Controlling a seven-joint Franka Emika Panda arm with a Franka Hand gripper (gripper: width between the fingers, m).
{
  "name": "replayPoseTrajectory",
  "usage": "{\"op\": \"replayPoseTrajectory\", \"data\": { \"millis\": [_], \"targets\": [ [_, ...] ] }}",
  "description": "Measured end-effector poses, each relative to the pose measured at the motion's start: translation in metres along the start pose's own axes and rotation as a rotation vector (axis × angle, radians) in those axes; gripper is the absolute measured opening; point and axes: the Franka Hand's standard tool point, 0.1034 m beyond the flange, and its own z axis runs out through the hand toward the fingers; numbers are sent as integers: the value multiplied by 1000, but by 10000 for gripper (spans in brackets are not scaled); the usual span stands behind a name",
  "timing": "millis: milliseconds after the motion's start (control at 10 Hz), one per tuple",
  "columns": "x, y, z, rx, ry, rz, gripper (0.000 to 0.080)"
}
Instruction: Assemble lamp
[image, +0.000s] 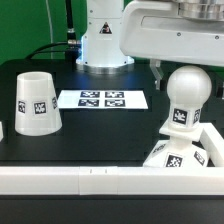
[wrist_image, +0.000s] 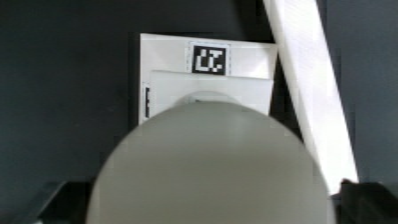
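Note:
The rounded white bulb (image: 187, 92) stands upright with its tagged neck down on the flat square base (image: 172, 155), which lies at the exterior view's right against the white rails. My gripper (image: 188, 72) hangs over the bulb and is open around its round head. In the wrist view the bulb (wrist_image: 210, 160) fills the space between my dark fingertips (wrist_image: 68, 202), and the base (wrist_image: 199, 80) with its tag lies beyond it. The tapered cup-like shade (image: 34, 102) stands mouth down, apart, at the exterior view's left.
The marker board (image: 102, 99) lies flat in the middle. Long white border rails (image: 100, 178) run along the near edge and beside the base (wrist_image: 313, 90). The arm's white pedestal (image: 104, 45) stands behind.

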Motion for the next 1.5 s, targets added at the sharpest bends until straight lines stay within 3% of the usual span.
{"op": "replayPoseTrajectory", "data": {
  "millis": [200,300,500,600,700,1300,1500],
  "targets": [
    [-4,-2,-6,2,4,-35,697],
    [-11,1,-17,3,7,-57,699],
    [-28,14,-52,16,21,-99,699],
    [-37,29,-67,21,30,-117,699],
    [-45,45,-69,16,27,-125,699],
    [-47,46,-63,12,21,-142,699],
    [-68,91,-55,21,25,-228,699]
  ]
}}
